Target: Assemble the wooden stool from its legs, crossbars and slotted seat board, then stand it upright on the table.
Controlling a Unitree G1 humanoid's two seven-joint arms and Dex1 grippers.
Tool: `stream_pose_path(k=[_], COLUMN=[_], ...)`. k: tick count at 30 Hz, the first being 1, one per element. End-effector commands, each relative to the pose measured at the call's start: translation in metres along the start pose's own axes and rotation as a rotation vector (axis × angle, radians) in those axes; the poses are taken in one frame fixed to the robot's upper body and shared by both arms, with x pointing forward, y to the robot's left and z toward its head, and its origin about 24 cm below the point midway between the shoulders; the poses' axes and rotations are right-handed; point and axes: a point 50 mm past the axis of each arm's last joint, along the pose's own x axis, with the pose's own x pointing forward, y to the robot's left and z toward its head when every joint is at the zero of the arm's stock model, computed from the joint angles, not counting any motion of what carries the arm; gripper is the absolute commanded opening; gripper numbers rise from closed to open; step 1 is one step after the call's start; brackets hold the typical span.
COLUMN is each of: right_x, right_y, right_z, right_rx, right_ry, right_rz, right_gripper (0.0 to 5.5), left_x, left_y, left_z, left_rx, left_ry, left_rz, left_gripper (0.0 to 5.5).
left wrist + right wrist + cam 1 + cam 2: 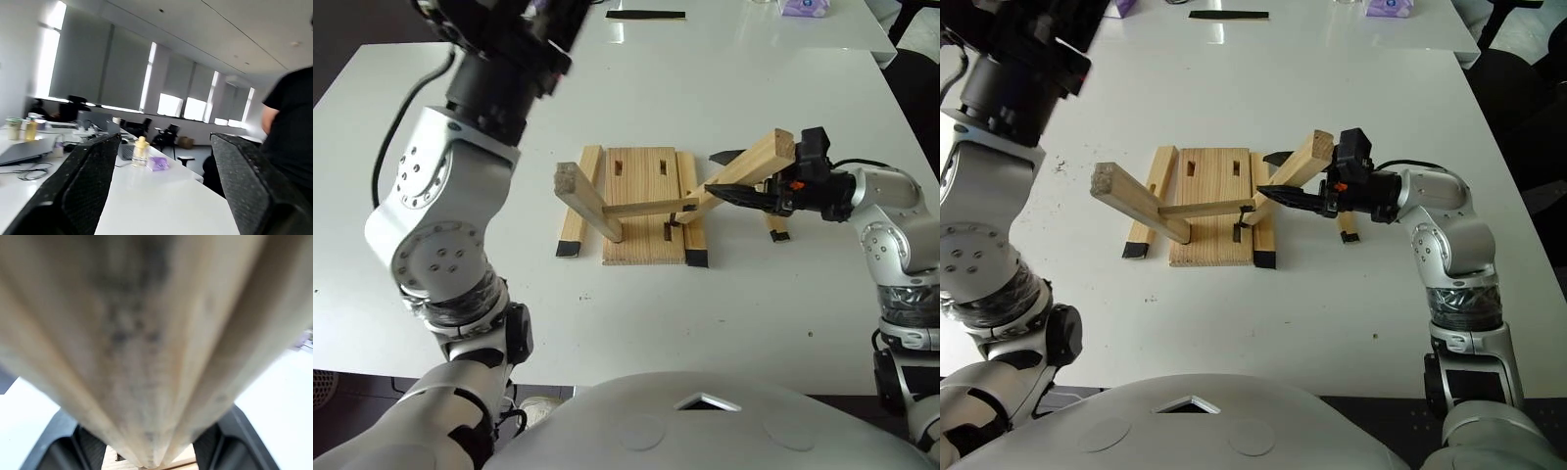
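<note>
Squareness is deciding this step: the right gripper (1273,174), clamping a pale wooden leg, is needing that leg lined up with the crossbar and a slot in the slotted wooden seat board (1212,162) on the white table (1351,313); beyond, the left gripper (165,139) is hanging spread.

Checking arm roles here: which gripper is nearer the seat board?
Right. The right gripper, shut on a leg, is just right of the seat board; the left gripper is raised high, well away from it.
</note>
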Motion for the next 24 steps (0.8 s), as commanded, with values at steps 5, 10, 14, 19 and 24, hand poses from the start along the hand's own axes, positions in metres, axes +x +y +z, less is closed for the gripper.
stream_pose_path(k=[5, 10, 14, 19, 24], right_x=[0.000, 0.001, 0.001, 0.000, 0.000], right_y=[0.004, 0.004, 0.003, 0.001, 0.005], right_z=[-0.007, -0.008, -0.009, -0.005, 0.007], right_rx=[0.010, 0.009, 0.008, 0.004, 0.013], right_ry=[0.021, 0.019, 0.022, 0.017, -0.021], right_rz=[-0.076, -0.084, -0.079, -0.070, -0.020], right_gripper=[2.01, 2.01, 2.01, 2.01, 2.01], left_x=[-0.012, -0.027, -0.032, -0.023, -0.016], left_y=[-0.010, -0.002, 0.007, 0.004, 0.007], left_z=[-0.026, -0.051, -0.058, -0.041, -0.022], left_rx=[0.012, 0.010, 0.029, -0.020, -0.049], left_ry=[0.317, 0.444, 0.444, 0.271, 0.132], left_rz=[-0.082, -0.042, 0.000, -0.021, -0.011], left_gripper=[3.39, 3.39, 3.39, 3.39, 3.39])
